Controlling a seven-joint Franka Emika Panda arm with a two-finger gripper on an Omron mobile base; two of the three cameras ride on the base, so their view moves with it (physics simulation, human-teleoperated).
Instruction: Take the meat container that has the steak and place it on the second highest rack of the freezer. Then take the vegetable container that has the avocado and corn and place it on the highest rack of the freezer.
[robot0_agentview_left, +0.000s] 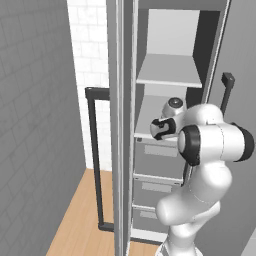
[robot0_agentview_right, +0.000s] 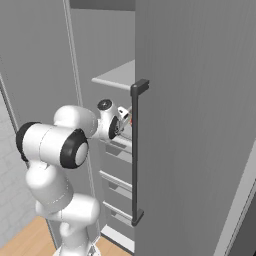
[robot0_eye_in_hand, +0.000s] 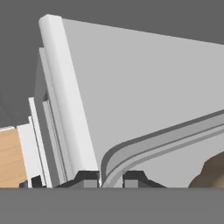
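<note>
Gripper (robot0_eye_in_hand: 110, 178) first: its two dark fingertips (robot0_eye_in_hand: 87, 178) sit one on each side of the rounded rim of a shallow grey tray (robot0_eye_in_hand: 144, 146), pinching that rim between them. Inside the tray, off toward the right edge of the hand view, a brownish lump (robot0_eye_in_hand: 211, 173) shows (I can't make out what it is, so I can't say which container this is). The tray lies on a pale flat shelf (robot0_eye_in_hand: 144, 83) with a thick rounded front edge, and beyond that edge a strip of wooden floor (robot0_eye_in_hand: 8, 155) shows. From the left base view, the white arm (robot0_agentview_left: 210, 140) reaches into the open freezer (robot0_agentview_left: 165, 125) at the level of the lower shelf (robot0_agentview_left: 150, 117), with grey drawers (robot0_agentview_left: 157, 160) just below. Farther up sits the highest rack (robot0_agentview_left: 169, 70). A long black bar handle (robot0_agentview_right: 135, 155) runs down the door.
</note>
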